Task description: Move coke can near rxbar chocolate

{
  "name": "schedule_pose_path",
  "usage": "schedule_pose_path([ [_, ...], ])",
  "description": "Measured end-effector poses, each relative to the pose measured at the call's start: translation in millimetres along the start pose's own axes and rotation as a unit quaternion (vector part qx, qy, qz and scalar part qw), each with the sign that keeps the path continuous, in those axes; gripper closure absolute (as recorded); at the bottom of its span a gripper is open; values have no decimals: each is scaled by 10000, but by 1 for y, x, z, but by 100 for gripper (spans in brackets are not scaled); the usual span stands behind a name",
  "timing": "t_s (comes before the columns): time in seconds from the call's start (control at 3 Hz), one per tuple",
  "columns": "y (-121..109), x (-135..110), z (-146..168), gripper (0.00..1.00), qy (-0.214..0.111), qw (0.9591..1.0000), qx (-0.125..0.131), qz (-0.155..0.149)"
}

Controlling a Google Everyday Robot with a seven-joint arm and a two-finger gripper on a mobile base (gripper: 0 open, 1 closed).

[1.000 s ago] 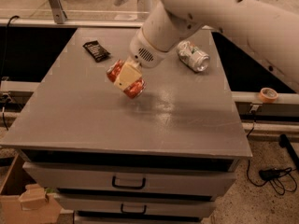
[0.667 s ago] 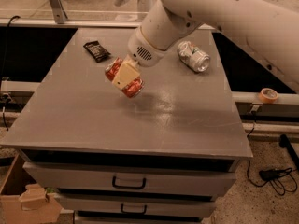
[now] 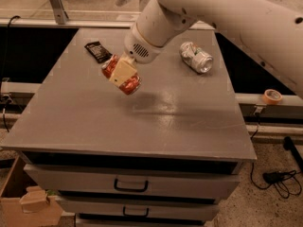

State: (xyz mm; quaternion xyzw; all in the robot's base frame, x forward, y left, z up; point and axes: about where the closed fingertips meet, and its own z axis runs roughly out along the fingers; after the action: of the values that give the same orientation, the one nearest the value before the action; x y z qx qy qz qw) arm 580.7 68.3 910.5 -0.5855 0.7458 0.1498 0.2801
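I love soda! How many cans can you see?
2. The coke can is held in the gripper above the table, near its left back; the silver-white can lies on its side at the back right.

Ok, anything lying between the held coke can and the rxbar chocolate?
No. In the camera view the gripper holds the coke can close to the rxbar chocolate; only bare table shows between them.

The arm (image 3: 246, 22) is thick and cream-white, with small dark holes and a vented wrist. Its tan gripper (image 3: 121, 74) hangs over the surface (image 3: 165, 126), left of middle.
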Motion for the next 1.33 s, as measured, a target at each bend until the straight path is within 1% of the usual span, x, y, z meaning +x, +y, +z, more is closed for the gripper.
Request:
schedule_pose_path([
  [0.33, -40, -13, 23, 100, -73, 9997, 155, -179],
  [0.67, -94, -33, 57, 100, -194, 9988, 326, -325],
  [1.0, -128, -58, 76, 100, -549, 9969, 427, -372],
  [1.33, -148, -83, 86, 100, -1011, 9932, 453, -354],
])
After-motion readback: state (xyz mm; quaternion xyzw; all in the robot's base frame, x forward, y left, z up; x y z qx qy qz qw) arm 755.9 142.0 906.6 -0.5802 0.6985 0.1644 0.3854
